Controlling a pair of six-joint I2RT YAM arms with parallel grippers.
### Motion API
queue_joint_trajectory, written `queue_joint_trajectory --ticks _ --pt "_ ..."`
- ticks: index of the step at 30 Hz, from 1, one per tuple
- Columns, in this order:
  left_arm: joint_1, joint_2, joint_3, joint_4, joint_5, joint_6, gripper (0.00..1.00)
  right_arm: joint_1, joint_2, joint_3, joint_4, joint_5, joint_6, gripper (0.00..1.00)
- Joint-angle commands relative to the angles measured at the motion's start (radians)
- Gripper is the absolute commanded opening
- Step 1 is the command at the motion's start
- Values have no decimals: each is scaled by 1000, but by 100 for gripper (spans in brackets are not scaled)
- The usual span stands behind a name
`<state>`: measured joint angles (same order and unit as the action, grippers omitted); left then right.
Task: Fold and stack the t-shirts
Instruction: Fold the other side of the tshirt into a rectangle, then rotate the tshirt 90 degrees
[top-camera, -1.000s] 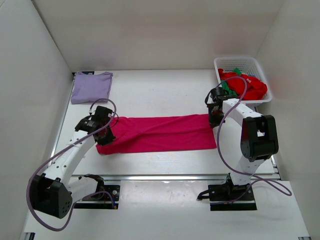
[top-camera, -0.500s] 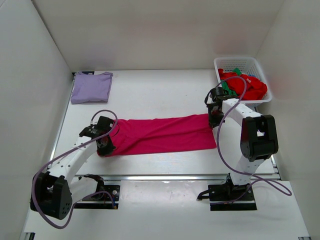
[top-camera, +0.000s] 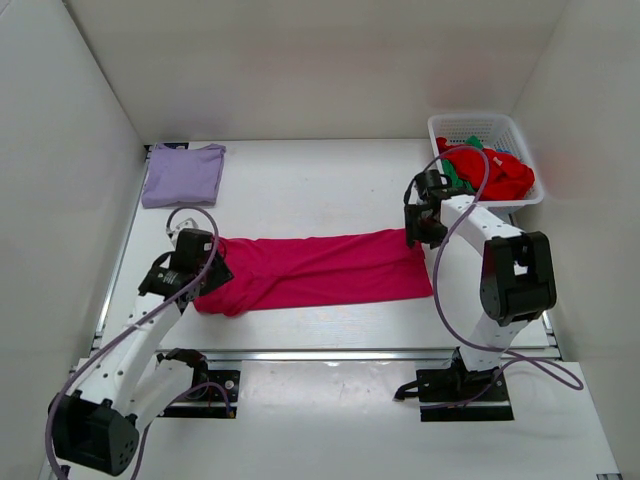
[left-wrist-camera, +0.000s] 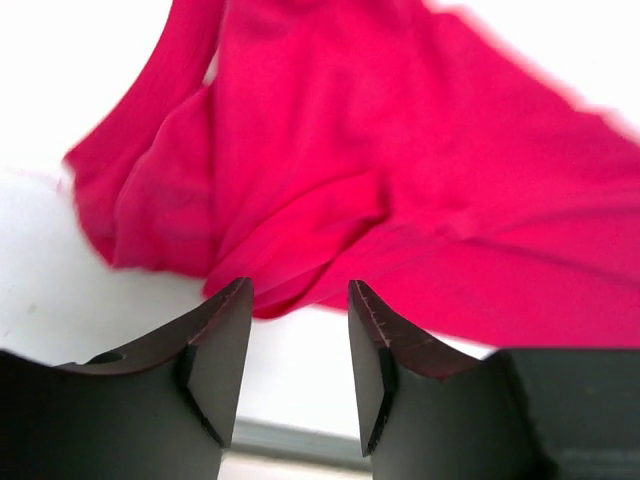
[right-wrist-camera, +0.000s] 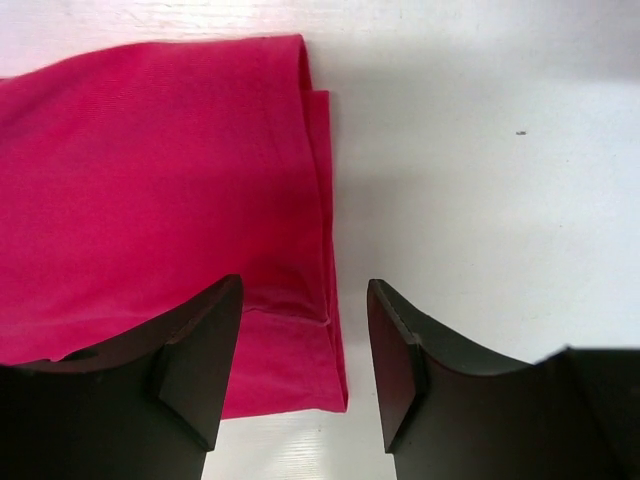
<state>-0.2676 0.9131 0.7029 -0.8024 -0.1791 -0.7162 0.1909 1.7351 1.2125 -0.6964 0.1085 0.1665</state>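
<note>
A magenta-pink t-shirt lies folded into a long band across the middle of the table. Its left end is rumpled, and its right end lies flat with a straight hemmed edge. My left gripper hovers at the shirt's left end, open, with bare table between its fingers. Over the shirt's right edge my right gripper stands open, holding nothing. A pale lavender t-shirt lies folded at the back left. Red t-shirts and a green one sit in the basket.
The white lattice basket stands at the back right, close behind my right arm. White walls close in the table on three sides. A metal rail runs along the near edge in front of both arm bases.
Both grippers have opened and let go of the magenta shirt. My left gripper has barely moved, and the shirt's left end has dropped onto the table.
</note>
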Motion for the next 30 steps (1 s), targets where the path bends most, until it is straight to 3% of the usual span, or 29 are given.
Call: queue_joint_trajectory --ticks 1,4,7,9,13,17,22,30 --pt "-7 -37 40 95 -26 -28 53 15 -71 33 43 7 -18 50" --pt "-24 10 27 80 -48 -49 50 27 -85 22 101 -52 -77 50" --pt "-126 52 15 74 -150 -115 43 50 -57 18 146 -76 -125 39" --pt "-136 69 -8 89 -174 -144 41 58 -26 35 153 -85 -131 37" --pt "-119 112 -45 124 -152 -176 40 64 26 65 167 -124 -117 40" --pt "-145 194 -36 117 -243 -189 41 74 67 71 187 -133 -99 43" --pt "-125 377 6 137 -279 -195 42 82 115 71 170 -124 -64 43" --pt "-76 529 24 259 -188 -175 41 82 70 -59 175 -133 -4 44"
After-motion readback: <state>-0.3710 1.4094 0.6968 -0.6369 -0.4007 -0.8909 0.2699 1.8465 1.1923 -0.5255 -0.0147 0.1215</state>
